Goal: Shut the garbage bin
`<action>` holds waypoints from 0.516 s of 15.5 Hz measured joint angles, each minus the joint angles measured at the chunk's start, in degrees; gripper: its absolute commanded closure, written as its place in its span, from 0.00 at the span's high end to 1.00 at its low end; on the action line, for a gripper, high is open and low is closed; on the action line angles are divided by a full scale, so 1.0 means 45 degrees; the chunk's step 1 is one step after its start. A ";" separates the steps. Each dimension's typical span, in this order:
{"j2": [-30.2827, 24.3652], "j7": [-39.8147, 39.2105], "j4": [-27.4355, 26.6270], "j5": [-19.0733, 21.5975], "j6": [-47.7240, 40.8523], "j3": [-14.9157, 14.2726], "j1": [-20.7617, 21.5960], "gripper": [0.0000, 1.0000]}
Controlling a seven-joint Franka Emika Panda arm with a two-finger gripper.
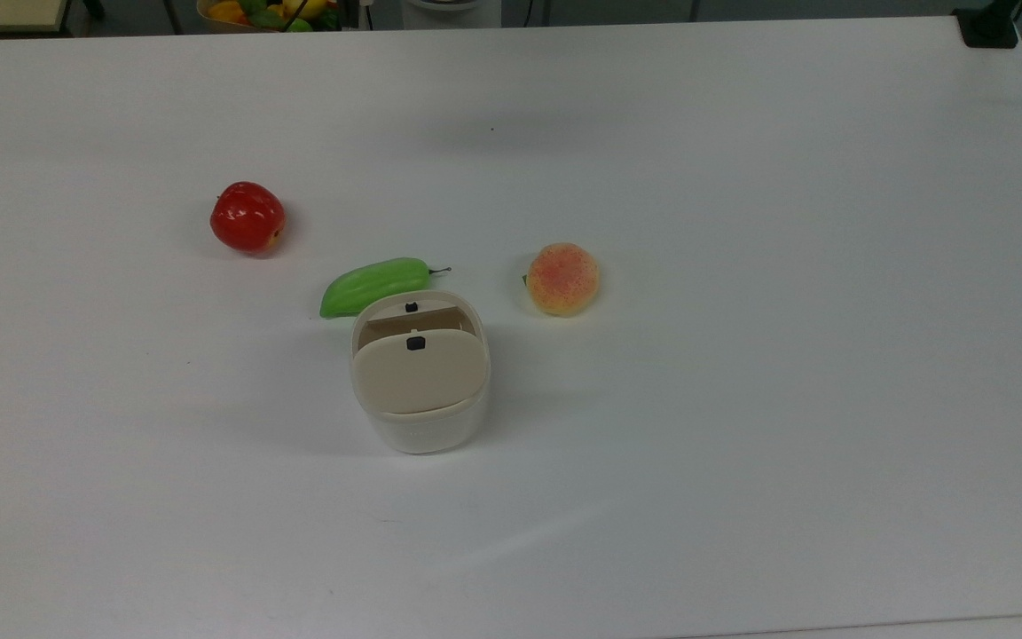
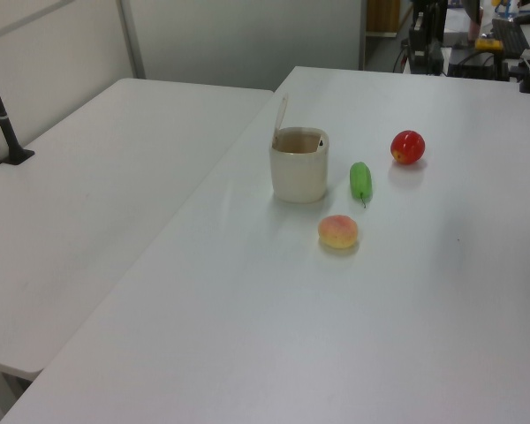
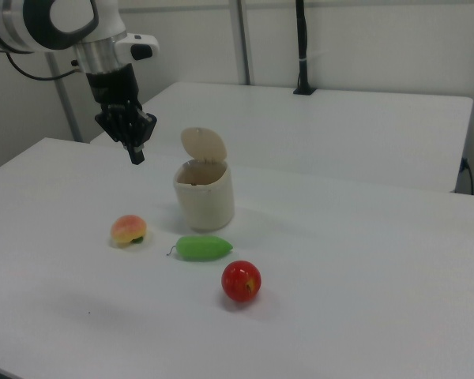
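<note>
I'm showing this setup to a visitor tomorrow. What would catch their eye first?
Probably the garbage bin mid-table, its beige lid standing up open. Next, the colourful fruit around it: a red apple, a green gourd and a peach. In the right view, the gripper hangs above the table to the bin's left.

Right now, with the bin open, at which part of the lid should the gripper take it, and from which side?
Probably the lid's free top edge, where the lid stands upright above the bin. That edge is farthest from the hinge and bare. The gripper hangs to the right view's left of the bin, but the lid's outer face looks turned away, so reach over it and push down.
</note>
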 measured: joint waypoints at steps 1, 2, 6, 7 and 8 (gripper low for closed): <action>0.0003 0.0000 -0.0006 0.0000 0.0000 0.0000 0.0000 0.00; 0.0013 -0.0005 -0.0011 0.0000 0.0000 0.0001 0.0000 0.00; 0.0193 -0.0012 0.0066 0.0003 0.0493 0.0005 0.0002 0.00; 0.0262 -0.0012 0.0078 0.0003 0.0969 0.0010 0.0003 0.00; 0.0347 -0.0012 0.0107 0.0003 0.1516 0.0018 0.0007 0.00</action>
